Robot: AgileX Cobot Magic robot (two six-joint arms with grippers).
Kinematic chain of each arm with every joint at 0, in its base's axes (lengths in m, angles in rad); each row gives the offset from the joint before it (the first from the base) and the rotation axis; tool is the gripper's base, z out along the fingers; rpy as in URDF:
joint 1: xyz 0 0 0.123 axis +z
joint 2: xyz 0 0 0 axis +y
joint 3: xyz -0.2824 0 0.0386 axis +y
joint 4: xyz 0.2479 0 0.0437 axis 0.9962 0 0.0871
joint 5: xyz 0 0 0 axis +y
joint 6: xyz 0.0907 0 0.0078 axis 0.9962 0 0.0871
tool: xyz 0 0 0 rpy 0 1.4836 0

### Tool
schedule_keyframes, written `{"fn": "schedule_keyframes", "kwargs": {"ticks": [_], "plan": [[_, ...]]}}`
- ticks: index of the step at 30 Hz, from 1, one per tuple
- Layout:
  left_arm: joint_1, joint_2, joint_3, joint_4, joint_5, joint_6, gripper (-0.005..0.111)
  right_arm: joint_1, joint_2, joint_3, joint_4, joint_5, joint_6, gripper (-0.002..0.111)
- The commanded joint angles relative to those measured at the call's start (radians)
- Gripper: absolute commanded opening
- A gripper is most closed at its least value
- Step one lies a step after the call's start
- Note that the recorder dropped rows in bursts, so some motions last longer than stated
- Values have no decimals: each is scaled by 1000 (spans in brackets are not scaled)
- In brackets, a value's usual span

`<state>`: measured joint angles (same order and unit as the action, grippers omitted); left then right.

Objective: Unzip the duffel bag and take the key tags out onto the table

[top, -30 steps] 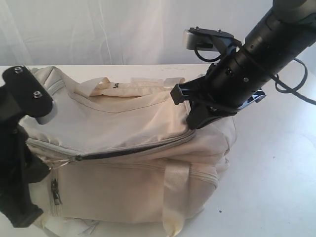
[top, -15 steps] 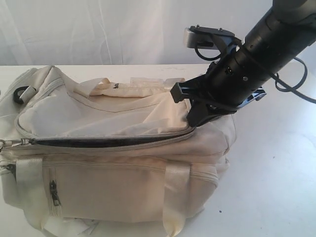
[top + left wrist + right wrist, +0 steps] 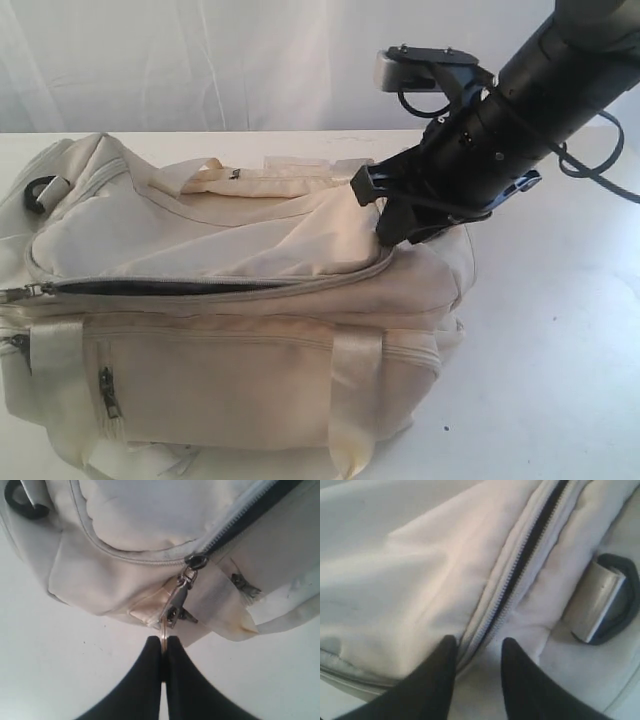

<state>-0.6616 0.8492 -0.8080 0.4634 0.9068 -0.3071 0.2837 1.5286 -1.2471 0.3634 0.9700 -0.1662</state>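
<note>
On the table (image 3: 560,330) the duffel bag (image 3: 230,370) stretches between both sets of jaws: the right jaws are parted, astride the zipper's unzipped end; the left jaws are pinched on the thin ring (image 3: 163,630) of the zipper pull (image 3: 176,602) just ahead of them. No key tags show; presumably they are inside. Further pulling could slip the ring free or drag the bag.

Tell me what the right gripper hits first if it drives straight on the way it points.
The duffel bag: the right gripper points at its grey zipper, which runs between the parted jaws. It looks almost in contact, though depth is unclear.
</note>
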Motion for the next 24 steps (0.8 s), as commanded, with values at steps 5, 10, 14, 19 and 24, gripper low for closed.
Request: {"fn": "schedule_keyframes", "kwargs": {"ticks": [5,10,14,19,24], "plan": [[307,51,23,-418,-52,412,0,-5,-27,2,5,-101,-253,41],[525,161,-124,-699,109,686,0,10,-82,2,203,-107,-455,41],[555,187,-194,-736,157,708,0,153,-99,2,286,-178,-619,43],[561,187,-212,-733,200,708,0,363,-79,2,209,-250,-675,63],[561,187,-212,-718,219,704,0,504,-33,2,105,-377,-675,65]]}}
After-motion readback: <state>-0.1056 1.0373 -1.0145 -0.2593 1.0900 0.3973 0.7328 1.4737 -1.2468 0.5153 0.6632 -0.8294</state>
